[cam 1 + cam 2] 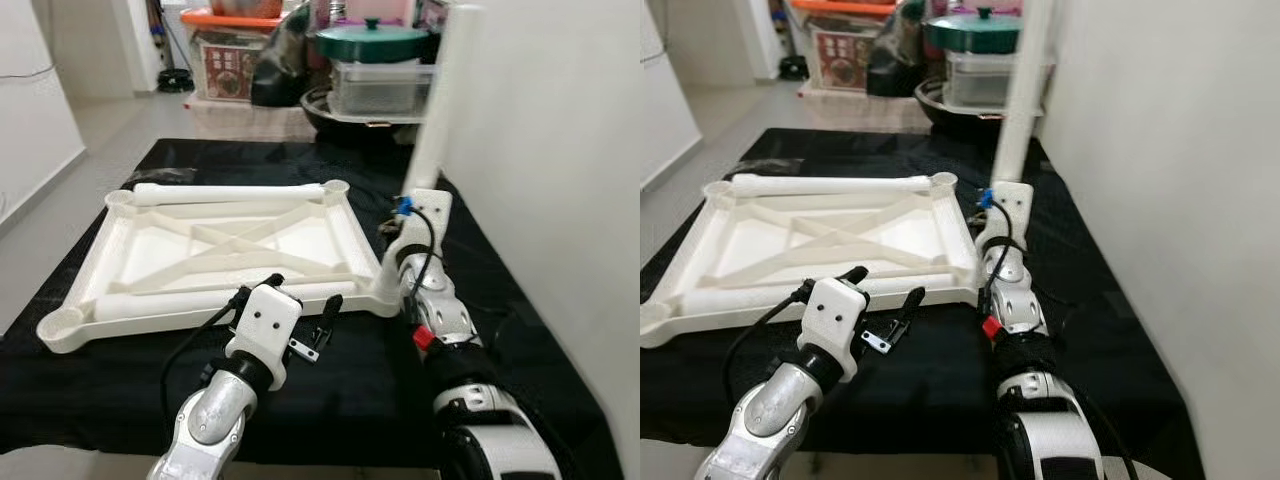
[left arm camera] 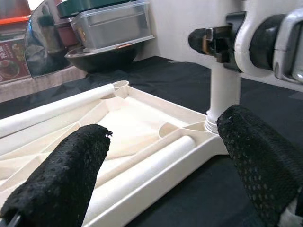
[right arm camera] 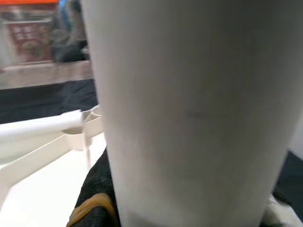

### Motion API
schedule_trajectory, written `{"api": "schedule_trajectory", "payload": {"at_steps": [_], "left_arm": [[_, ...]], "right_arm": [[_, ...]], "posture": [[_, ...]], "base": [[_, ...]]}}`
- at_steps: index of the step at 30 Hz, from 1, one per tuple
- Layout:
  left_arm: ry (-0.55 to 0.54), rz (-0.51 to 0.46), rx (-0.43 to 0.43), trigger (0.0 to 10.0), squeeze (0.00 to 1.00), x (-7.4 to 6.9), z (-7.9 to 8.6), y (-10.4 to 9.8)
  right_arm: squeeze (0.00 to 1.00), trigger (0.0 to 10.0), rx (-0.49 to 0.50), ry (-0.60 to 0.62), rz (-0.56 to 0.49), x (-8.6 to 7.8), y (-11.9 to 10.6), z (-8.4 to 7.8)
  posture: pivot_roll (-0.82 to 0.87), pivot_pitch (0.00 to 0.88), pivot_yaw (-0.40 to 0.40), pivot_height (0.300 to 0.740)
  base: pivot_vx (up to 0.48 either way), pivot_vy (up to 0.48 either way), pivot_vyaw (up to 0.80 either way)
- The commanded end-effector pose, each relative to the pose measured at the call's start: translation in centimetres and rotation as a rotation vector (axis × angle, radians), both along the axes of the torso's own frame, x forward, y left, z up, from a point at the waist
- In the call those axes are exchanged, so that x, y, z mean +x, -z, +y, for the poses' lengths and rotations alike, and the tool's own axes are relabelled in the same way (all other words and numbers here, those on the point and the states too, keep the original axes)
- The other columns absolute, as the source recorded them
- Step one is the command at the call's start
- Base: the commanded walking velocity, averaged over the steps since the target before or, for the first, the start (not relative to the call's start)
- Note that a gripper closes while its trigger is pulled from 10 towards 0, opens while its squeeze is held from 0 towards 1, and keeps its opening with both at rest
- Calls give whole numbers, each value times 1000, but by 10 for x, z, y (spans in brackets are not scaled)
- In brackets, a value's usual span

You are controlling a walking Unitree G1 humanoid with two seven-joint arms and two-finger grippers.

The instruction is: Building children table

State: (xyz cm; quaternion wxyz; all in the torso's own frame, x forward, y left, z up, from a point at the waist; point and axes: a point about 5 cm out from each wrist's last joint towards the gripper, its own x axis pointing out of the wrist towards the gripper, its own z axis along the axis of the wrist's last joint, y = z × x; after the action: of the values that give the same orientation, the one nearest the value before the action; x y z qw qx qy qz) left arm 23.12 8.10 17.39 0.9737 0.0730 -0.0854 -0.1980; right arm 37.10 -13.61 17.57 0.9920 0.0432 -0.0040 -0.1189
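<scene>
In the left eye view, the left gripper (image 1: 300,300) is hovering nearest the camera, its two black fingers spread apart and grasping nothing, pointing at the near edge of the table top (image 1: 130,235), which is lying upside down on a black cloth (image 1: 330,385) with its cross ribs facing up. Two loose white legs are lying in the tray-like underside, one leg along the far edge (image 1: 230,193) and one leg along the near edge (image 1: 180,298). The right arm (image 1: 440,320) is reaching forward to an upright leg (image 1: 440,110) that is standing in the near right corner socket; whether its fingers are clamped on that leg cannot be told here. Beyond the cloth, a black bowl (image 1: 330,112) is carrying a clear box (image 1: 380,85) with a green lid (image 1: 372,40) on top, and an orange-lidded bin (image 1: 232,50) is sitting on a pinkish surface by a white wall (image 1: 540,180). In the right eye view, the right gripper (image 1: 1002,200) is sitting at the foot of the upright leg, just above the corner of the table top. In the left wrist view, the fingers (image 2: 61,179) are standing wide apart, framing the near leg and the corner socket (image 2: 215,126) where the upright leg is seated. In the right wrist view, the upright leg (image 3: 189,109) is standing right against the camera, blurred, with the far leg (image 3: 38,125) and the table top's corner behind it.
</scene>
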Motion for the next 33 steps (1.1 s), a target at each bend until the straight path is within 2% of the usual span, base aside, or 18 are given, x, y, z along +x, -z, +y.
{"api": "schedule_trajectory", "payload": {"at_steps": [1, 2, 3, 4, 11, 12, 13, 14, 15, 17, 19, 20, 22, 23, 24, 26, 29, 33], "left_arm": [[4, 8, 6, 10000, 0, 0, -1, 4], [3, 10, 7, 10000, 0, 0, -1, 4], [3, 10, 7, 10000, 0, 0, -1, 4], [2, 12, 8, 10000, 0, 0, 0, 5], [6, 14, 8, 10000, 0, 0, -1, 6], [7, 12, 8, 10000, 0, 0, -1, 5], [8, 12, 8, 10000, 0, 1, -1, 5], [8, 12, 8, 10000, 0, 1, -1, 5], [9, 11, 8, 10000, 0, 1, -2, 5], [9, 11, 8, 10000, 0, 1, -2, 5], [9, 11, 6, 10000, 0, 1, -2, 5], [9, 11, 6, 10000, 0, 1, -2, 5], [9, 10, 6, 10000, 0, 1, -2, 5], [8, 8, 6, 10000, 0, 2, -2, 4], [8, 8, 6, 10000, 0, 2, -2, 4], [-3, 10, 2, 10000, 0, 2, 0, 4], [-17, 10, -2, 10000, 0, 3, 2, 4], [-18, 6, 0, 10000, 0, 3, 2, 3]], "right_arm": [[0, 0, 30, 77, 134, -8, 29, -12], [0, 10000, 60, 17, 99, -5, 25, -1], [0, 10000, 60, 17, 99, -5, 25, -1], [1000, 10000, 68, -23, 59, -3, 20, 5], [1000, 10000, 74, -138, -31, 6, 10, 9], [1000, 10000, 93, -231, -53, 9, 7, 10], [0, 10000, 100, -357, -76, 12, 5, 8], [0, 10000, 100, -357, -76, 12, 5, 8], [0, 10000, 140, -466, -86, 11, 2, 8], [0, 10000, 140, -466, -86, 11, 2, 8], [0, 10000, 209, -709, -104, 7, -4, 10], [0, 10000, 209, -709, -104, 7, -4, 10], [0, 10000, 229, -871, -115, 2, -11, 11], [0, 10000, 245, -1042, -116, -4, -17, 13], [0, 10000, 245, -1042, -116, -4, -17, 13], [0, 10000, 205, -1317, -106, -16, -22, 19], [0, 10000, 163, -1435, -78, -21, -20, 27], [0, 10000, 117, -1456, -71, -18, -17, 36]], "posture": [[116, 0, -51, 740], [113, 0, -47, 740], [113, 0, -47, 740], [113, 0, -47, 740], [108, 0, -47, 740], [107, 0, -49, 740], [108, 0, -50, 740], [108, 0, -50, 740], [106, 0, -48, 740], [106, 0, -48, 740], [108, 0, -49, 740], [108, 0, -49, 740], [111, 0, -51, 740], [110, 0, -52, 740], [110, 0, -52, 740], [108, 0, -47, 740], [122, 0, -58, 740], [127, 0, -60, 740]], "base": [[0, 0, 0], [0, 0, 0], [0, 0, 0], [0, 0, 0], [0, 0, 0], [0, 0, 0], [0, 0, 0], [0, 0, 0], [0, 0, 0], [0, 0, 0], [0, 0, 0], [0, 0, 0], [0, 0, 0], [0, 0, 0], [0, 0, 0], [0, 0, 0], [0, 0, 0], [0, 0, 0]]}}
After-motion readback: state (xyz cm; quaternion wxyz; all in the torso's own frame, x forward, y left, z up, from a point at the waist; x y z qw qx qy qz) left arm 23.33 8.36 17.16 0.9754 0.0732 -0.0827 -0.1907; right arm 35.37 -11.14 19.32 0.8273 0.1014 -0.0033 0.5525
